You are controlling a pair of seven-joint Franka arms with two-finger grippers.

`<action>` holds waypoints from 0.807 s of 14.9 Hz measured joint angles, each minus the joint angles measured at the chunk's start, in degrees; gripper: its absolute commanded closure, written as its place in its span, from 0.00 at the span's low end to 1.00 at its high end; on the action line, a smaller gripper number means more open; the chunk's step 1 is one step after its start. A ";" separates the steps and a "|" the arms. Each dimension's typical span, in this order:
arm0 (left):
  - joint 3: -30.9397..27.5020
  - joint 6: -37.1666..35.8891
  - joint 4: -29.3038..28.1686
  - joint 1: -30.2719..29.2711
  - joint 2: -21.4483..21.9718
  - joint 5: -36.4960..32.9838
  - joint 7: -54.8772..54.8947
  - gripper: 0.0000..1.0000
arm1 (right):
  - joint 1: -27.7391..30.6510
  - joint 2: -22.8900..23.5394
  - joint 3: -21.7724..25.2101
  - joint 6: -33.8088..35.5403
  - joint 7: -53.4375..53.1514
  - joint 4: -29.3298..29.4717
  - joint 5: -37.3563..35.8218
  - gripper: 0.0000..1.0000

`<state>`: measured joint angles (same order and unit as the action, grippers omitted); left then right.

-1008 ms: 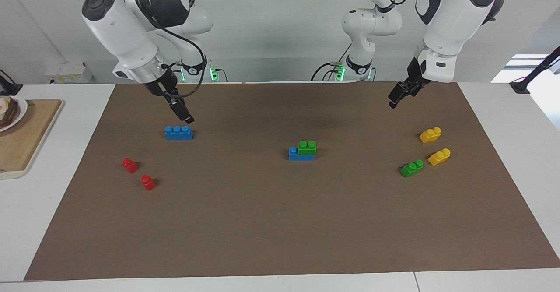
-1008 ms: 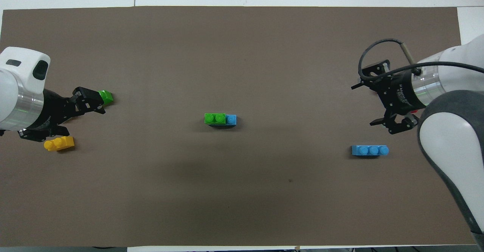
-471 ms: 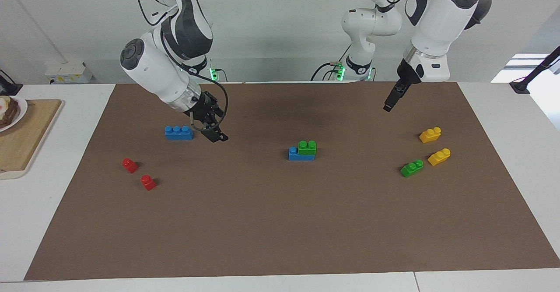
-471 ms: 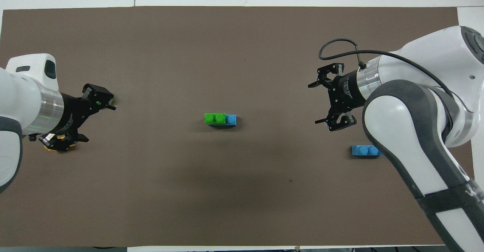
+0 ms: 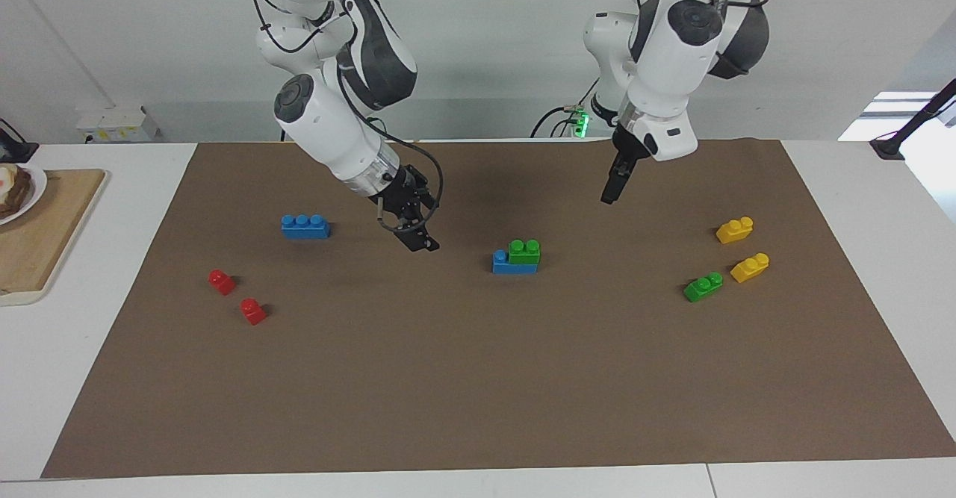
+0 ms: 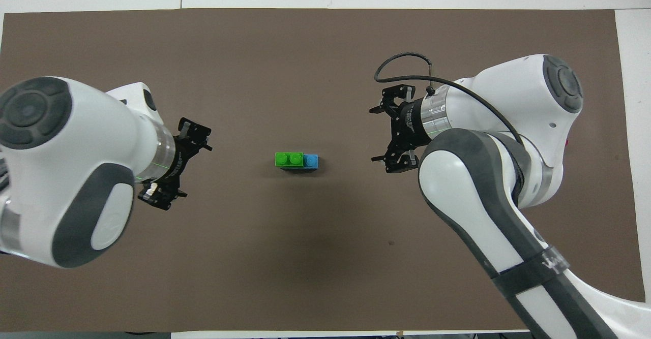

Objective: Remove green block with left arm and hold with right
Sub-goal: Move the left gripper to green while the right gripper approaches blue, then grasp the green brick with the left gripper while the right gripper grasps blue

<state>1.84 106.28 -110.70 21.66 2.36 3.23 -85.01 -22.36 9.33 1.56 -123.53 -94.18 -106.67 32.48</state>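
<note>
Gaping wide, left end effector point(image 5: 611, 193) and right end effector point(image 5: 420, 242) hold nothing beside green block point(image 5: 524, 251).

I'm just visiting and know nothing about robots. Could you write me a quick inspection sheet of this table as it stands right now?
Surface: brown mat on a white table.
Job's things: green block sits on a blue brick mid-mat, not yet gripped.
Clutter: loose blue brick and two red bricks toward the right arm's end; two yellow bricks and a second green brick toward the left arm's end.
Grippers: left gripper and right gripper both open, raised over bare mat either side of the stack.
Cables: black cable looped at the right wrist.
Surroundings: wooden board and plate beside the mat.
</note>
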 measured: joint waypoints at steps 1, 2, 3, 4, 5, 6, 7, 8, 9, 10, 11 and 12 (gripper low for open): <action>0.05 2.03 0.01 1.15 -1.93 -0.01 -4.51 0.00 | -0.93 0.66 -0.01 -1.40 -0.45 -0.05 0.10 0.01; 0.05 3.77 0.04 1.74 -3.61 -0.01 -7.98 0.00 | -1.86 1.28 -0.01 -2.40 -0.67 -0.09 0.22 0.01; 0.03 5.42 0.04 1.94 -5.02 -0.01 -10.34 0.00 | -2.74 1.84 -0.02 -2.89 -0.90 -0.19 0.28 0.01; 0.02 6.66 0.07 2.08 -6.07 -0.01 -11.64 0.00 | -3.35 2.25 -0.01 -3.10 -1.03 -0.45 0.46 0.01; 0.02 6.95 0.09 2.59 -6.86 -0.01 -12.34 0.00 | -3.81 2.55 -0.02 -3.19 -1.04 -0.86 1.31 0.01; -0.02 7.10 0.10 3.39 -7.56 -0.01 -13.57 0.00 | -4.18 2.70 -0.01 -3.25 -1.04 -1.34 2.50 0.01; 0.01 7.75 0.11 4.20 -8.22 -0.01 -15.65 0.00 | -4.40 2.77 -0.01 -3.42 -1.04 -1.96 2.95 0.01; 0.01 8.63 0.12 4.80 -8.77 -0.01 -17.39 0.00 | -4.57 2.87 -0.01 -4.07 -1.04 -2.65 3.11 0.01; 0.03 9.55 0.13 5.25 -9.23 -0.01 -18.84 0.00 | -5.04 3.01 0.00 -5.74 -1.04 -3.52 3.17 0.01; 0.04 10.42 0.13 5.46 -9.53 -0.01 -20.16 0.00 | -5.63 3.17 -0.01 -7.23 -1.04 -4.19 3.22 0.01; 0.01 11.21 0.16 5.55 -9.81 -0.01 -21.29 0.00 | -6.11 3.34 -0.02 -8.16 -1.04 -4.67 3.46 0.01; -0.03 11.64 0.24 5.56 -10.16 -0.01 -22.38 0.00 | -6.53 3.59 0.00 -8.70 -1.04 -4.90 4.04 0.01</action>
<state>1.81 117.93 -110.46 27.22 -7.80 3.22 -107.39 -28.90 12.92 1.56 -132.23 -95.22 -111.57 36.52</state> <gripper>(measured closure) 0.000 0.000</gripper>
